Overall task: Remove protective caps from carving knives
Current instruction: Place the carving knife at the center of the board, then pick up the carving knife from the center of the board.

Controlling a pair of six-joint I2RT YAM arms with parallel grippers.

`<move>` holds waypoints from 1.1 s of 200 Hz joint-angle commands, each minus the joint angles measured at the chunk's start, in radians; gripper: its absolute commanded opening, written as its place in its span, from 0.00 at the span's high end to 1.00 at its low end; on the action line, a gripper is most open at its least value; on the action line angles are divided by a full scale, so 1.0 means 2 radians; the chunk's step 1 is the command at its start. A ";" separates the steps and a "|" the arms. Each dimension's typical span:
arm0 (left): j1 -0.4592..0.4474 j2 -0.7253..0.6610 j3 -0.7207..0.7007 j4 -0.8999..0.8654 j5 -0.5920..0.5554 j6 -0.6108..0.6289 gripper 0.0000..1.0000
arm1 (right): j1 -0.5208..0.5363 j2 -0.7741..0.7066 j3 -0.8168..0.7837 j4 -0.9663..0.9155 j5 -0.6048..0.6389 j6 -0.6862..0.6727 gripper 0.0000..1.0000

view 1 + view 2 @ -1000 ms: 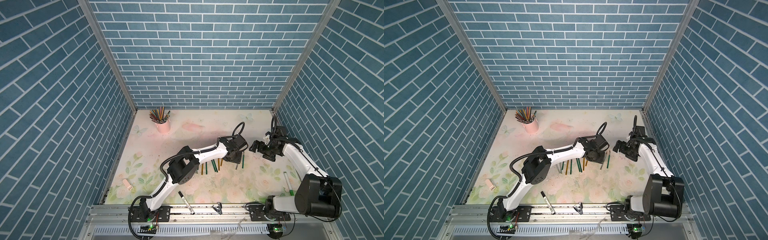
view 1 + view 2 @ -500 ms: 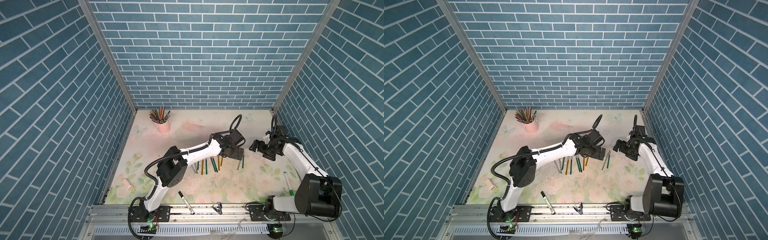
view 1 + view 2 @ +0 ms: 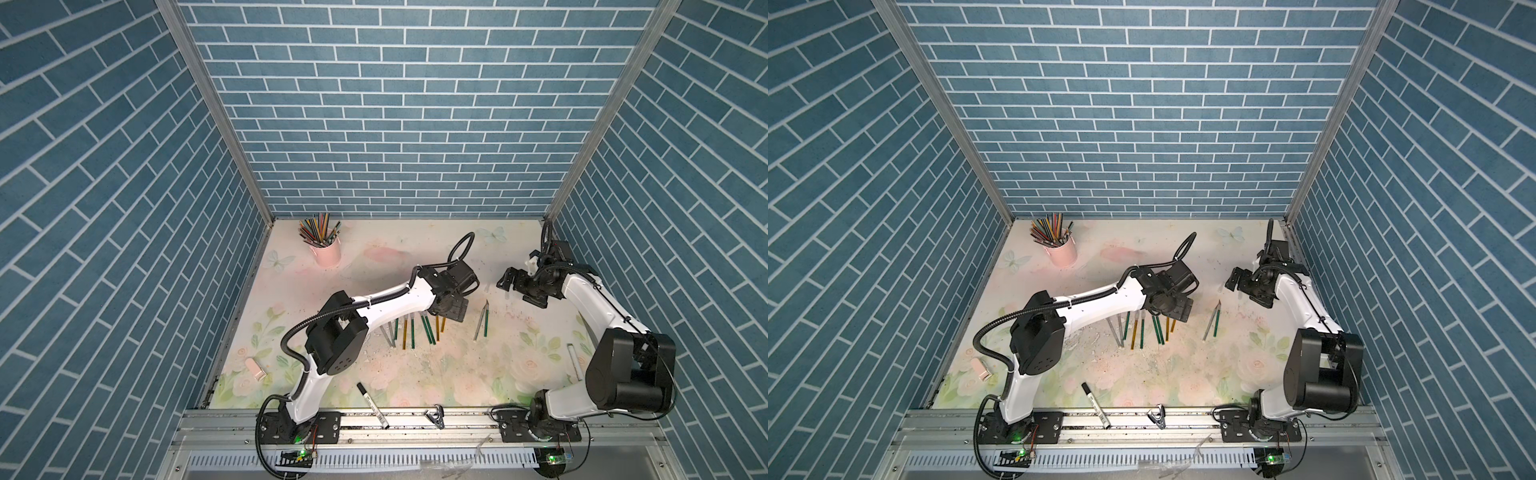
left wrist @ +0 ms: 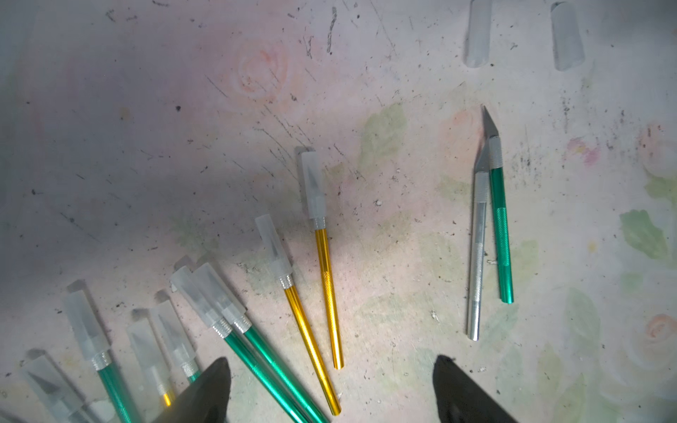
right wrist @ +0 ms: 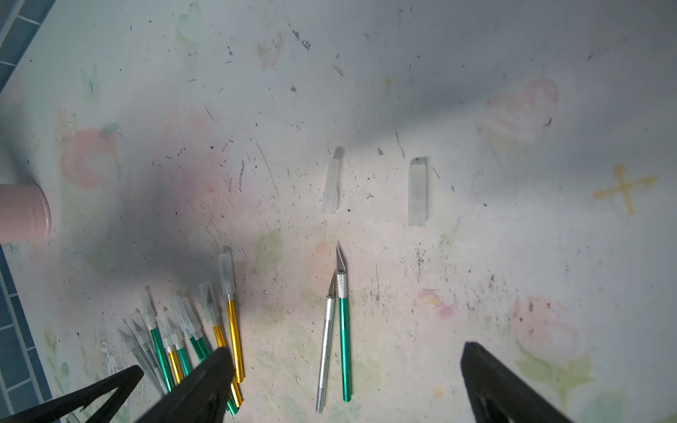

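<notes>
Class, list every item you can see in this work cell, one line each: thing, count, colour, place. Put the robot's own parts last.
Capped knives: about nine, green, gold and silver-grey, clustered mid-table.
Uncapped knives: two, one green, one silver, side by side, toward the right arm.
Loose caps: two, translucent whitish, beyond the bare blades.
Cup: one, pink, back left.
Coloured pencils: many, mixed, in the cup.
Markers: two, one white with black cap, front edge; one white with green end, beside the right arm.
Small block: one, pinkish-white, front left.
Clip: one, metal, front rail.
Table: one, pale floral.
Left gripper: black, open, above the capped knives.
Right gripper: black, open, above the uncapped knives.
</notes>
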 commanded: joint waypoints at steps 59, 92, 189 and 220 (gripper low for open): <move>-0.001 0.080 0.080 -0.054 -0.005 0.010 0.36 | 0.001 0.011 0.016 -0.004 -0.017 0.000 0.02; -0.002 0.102 0.101 -0.068 -0.006 0.010 0.43 | 0.002 0.006 0.012 -0.004 -0.023 0.000 0.02; -0.003 0.129 0.109 -0.070 -0.002 0.009 0.57 | 0.002 0.012 0.007 0.007 -0.035 0.011 0.04; -0.003 0.133 0.108 -0.064 0.006 0.009 0.61 | 0.001 0.013 0.008 0.007 -0.039 0.009 0.06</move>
